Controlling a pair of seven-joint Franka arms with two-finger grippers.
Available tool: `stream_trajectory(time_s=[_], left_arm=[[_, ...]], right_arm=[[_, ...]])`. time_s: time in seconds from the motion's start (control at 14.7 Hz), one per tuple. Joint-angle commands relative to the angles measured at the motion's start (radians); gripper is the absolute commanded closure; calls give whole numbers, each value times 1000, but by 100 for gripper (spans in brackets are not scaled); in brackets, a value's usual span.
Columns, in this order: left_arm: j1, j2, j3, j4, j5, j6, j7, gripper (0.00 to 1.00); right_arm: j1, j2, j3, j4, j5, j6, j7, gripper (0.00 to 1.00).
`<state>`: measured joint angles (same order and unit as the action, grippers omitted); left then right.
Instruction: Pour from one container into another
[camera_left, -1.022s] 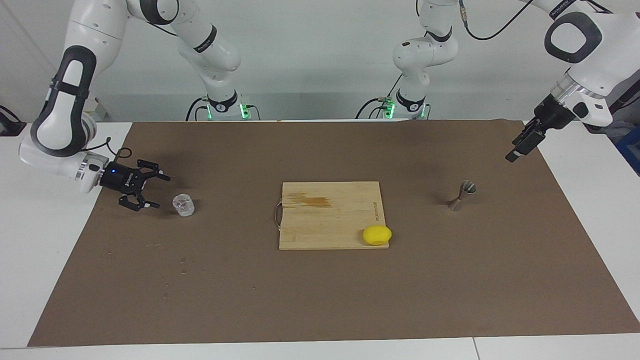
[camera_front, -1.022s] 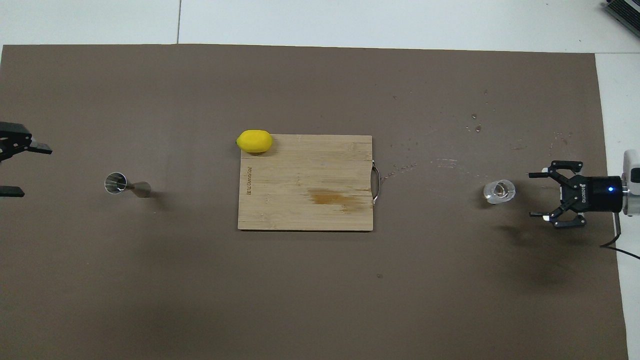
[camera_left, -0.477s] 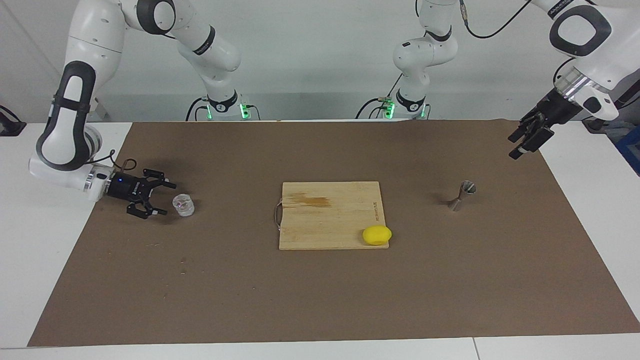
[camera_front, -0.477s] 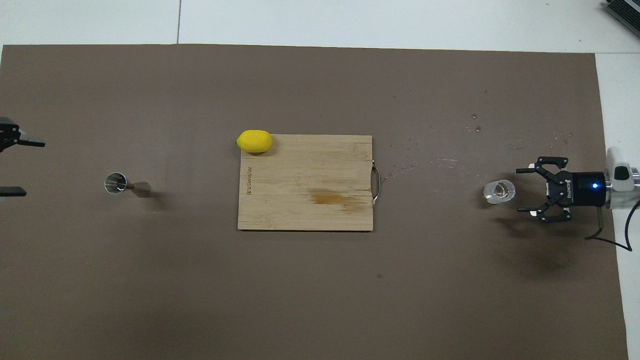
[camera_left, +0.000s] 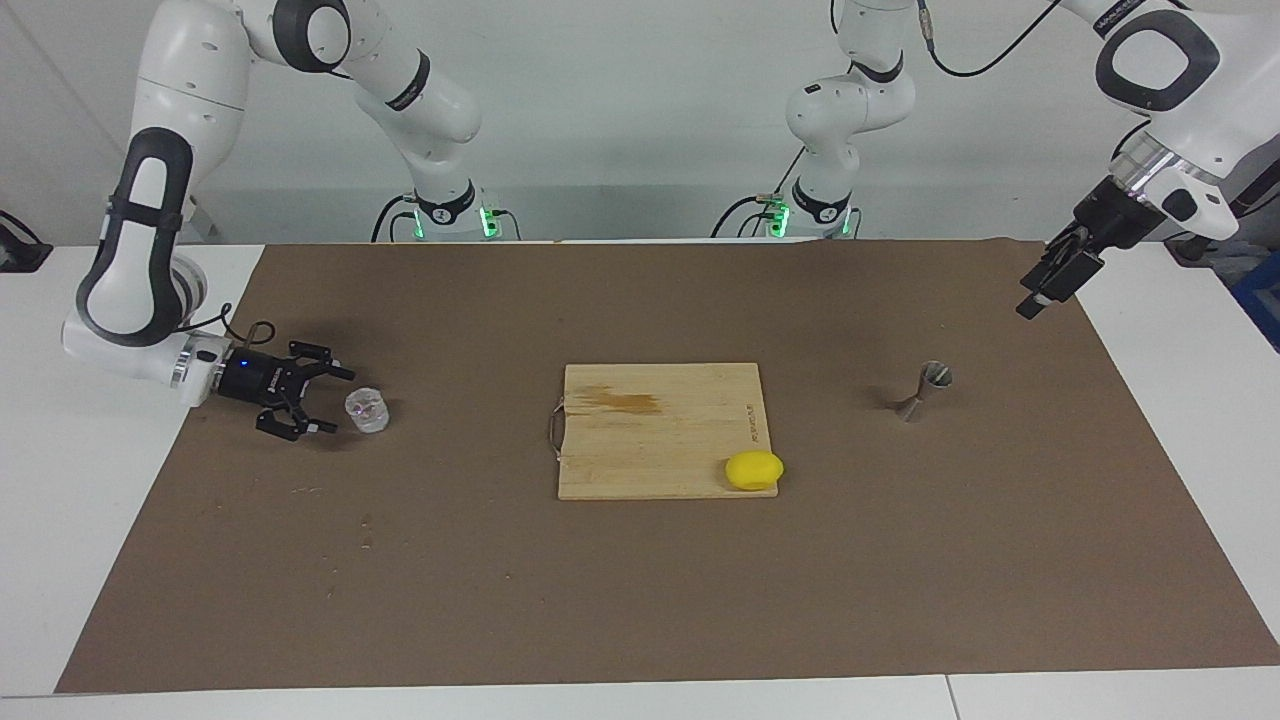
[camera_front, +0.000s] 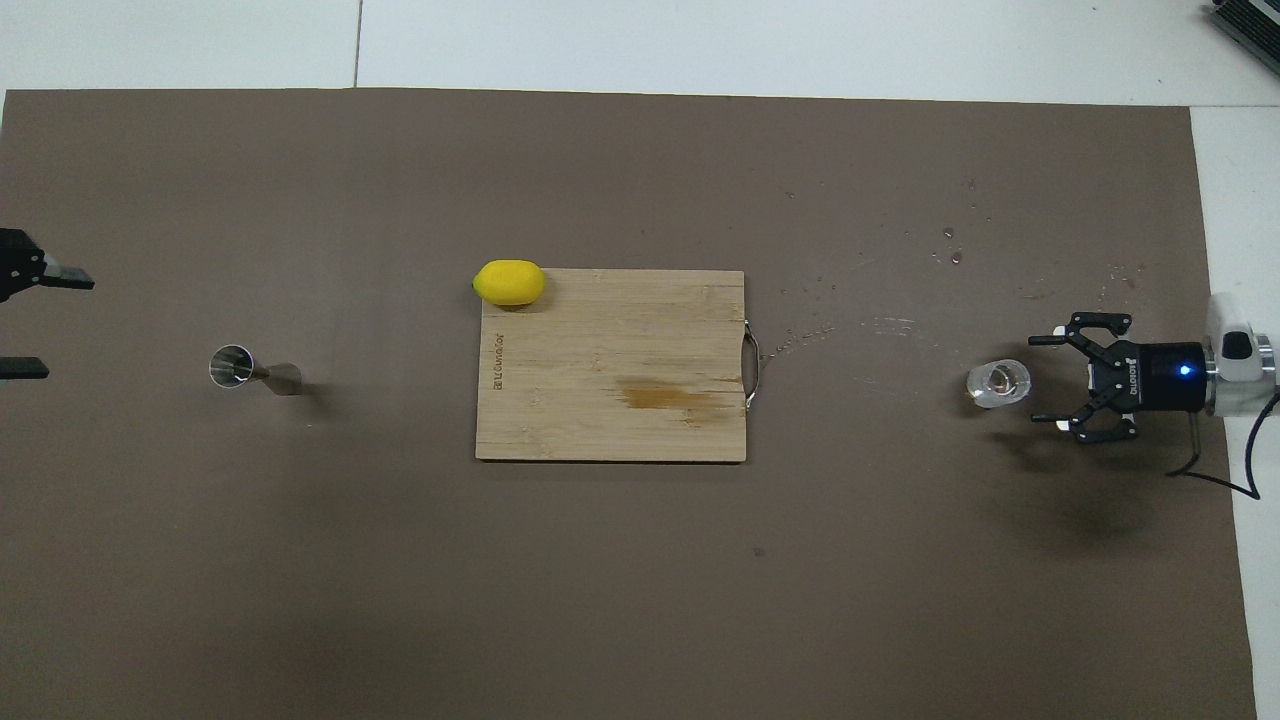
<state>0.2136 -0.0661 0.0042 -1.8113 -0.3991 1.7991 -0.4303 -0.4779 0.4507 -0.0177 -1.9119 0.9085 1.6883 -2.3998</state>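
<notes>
A brown mat (camera_left: 640, 560) covers a white table (camera_left: 90, 520); a pale wall rises by the arm bases. One board (camera_left: 660, 430), one lemon (camera_left: 754, 470), one cup (camera_left: 366, 410) and one jigger (camera_left: 925, 390) are out. The cup is squat, clear, faceted glass, upright on the mat toward the right arm's end. The right gripper (camera_left: 335, 400) lies low just beside it, fingers spread, not touching. The left gripper (camera_front: 25, 325) hangs spread over the mat's edge near the upright silver jigger.
</notes>
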Motion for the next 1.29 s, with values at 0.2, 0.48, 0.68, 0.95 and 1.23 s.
stream_trajectory(time_s=[0.2, 0.48, 0.68, 0.95, 1.23], left_arm=[[12, -17, 0, -26, -38, 65, 497, 0], [15, -18, 0, -43, -174, 94, 886, 0], [23, -12, 2, -56, -173, 77, 1012, 0], [23, -6, 2, -91, -234, 13, 1018, 0], [130, 64, 3, -77, -403, -137, 1077, 0]], right_arm=[[8, 25, 12, 4, 18, 50, -24, 0], [16, 25, 12, 1, 23, 51, -24, 0], [18, 25, 12, -1, 21, 54, -24, 0], [25, 25, 12, -7, 21, 56, -21, 0], [41, 25, 13, -13, 24, 74, -19, 0]])
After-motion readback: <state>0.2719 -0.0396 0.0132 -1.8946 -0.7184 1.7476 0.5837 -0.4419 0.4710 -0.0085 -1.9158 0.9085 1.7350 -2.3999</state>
